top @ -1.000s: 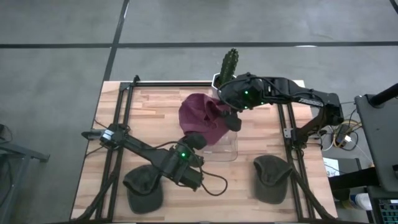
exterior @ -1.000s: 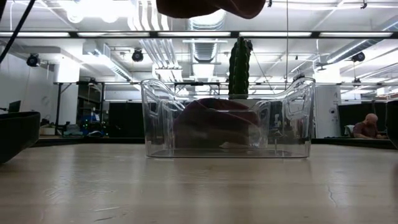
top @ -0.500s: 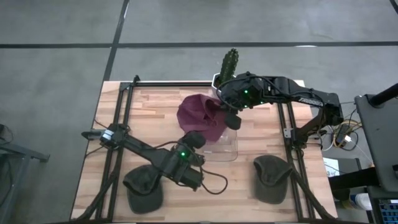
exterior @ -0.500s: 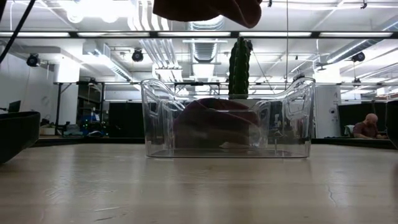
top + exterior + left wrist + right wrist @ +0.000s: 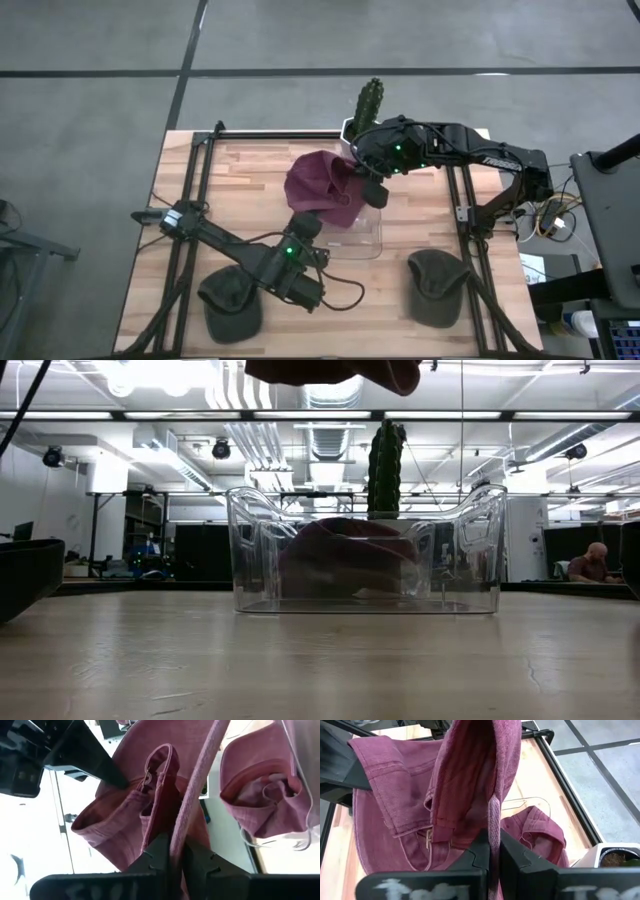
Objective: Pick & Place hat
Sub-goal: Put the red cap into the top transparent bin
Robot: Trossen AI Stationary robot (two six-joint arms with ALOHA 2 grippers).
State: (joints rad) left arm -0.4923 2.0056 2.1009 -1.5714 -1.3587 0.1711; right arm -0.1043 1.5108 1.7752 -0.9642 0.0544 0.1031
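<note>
Maroon hat [image 5: 322, 186] hangs in the air btwn both grippers: left gripper [image 5: 172, 851] clamped on an edge of its fabric, right gripper [image 5: 492, 851] pinching its brim edge. Below them, clear bin [image 5: 365, 550] w/ 2nd maroon hat [image 5: 532, 830] inside; cactus [image 5: 369, 100] beyond.

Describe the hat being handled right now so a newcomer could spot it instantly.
Start at the clear bin in the middle of the wooden table. Held up above it, between the left hand and right hand, is the maroon hat. The two hats left on the table are dark olive; another maroon one lies inside the bin.
</note>
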